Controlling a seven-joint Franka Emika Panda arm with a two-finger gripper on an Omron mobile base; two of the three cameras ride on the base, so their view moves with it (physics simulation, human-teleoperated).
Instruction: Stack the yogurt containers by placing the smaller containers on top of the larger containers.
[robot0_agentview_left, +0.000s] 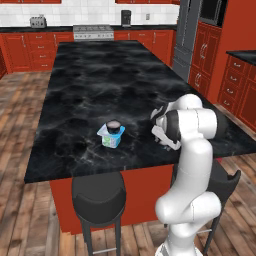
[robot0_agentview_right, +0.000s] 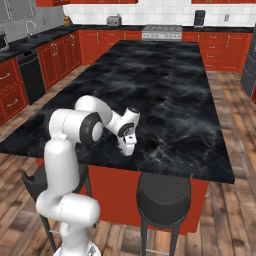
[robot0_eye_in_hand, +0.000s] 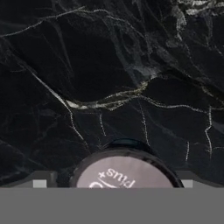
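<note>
Gripper (robot0_eye_in_hand: 113, 183) low over the near edge of the black marble counter (robot0_eye_in_hand: 109, 65), pointing down at it. Fingertips (robot0_eye_in_hand: 41, 183) set wide apart, one at each side of a small round dark cup (robot0_eye_in_hand: 124, 173). Pale pinkish top of that cup facing up at the hand, printed with the word "Plus". Cup directly between the fingertips and filling nearly the whole gap. Cannot tell whether the pads press its sides or stand just clear of them. Cannot tell either whether the cup rests on the counter or hangs a little above it.

Seen from the right base view, hand bent steeply down from the wrist, with the gripper (robot0_agentview_right: 128, 149) close to the stone surface near the counter's front edge.

Well apart from the gripper, off to its left: square-rimmed yogurt tub (robot0_agentview_left: 110, 137), upright on the counter, light-blue top, white tapered sides with a green mark. On top of the tub, another small dark cup (robot0_agentview_left: 113, 125), upright and sitting about centred on the lid.

Below and nearer than the gripper, tucked against the red side of the counter: two dark round stools (robot0_agentview_left: 98, 192), one straight below the tub.
</note>
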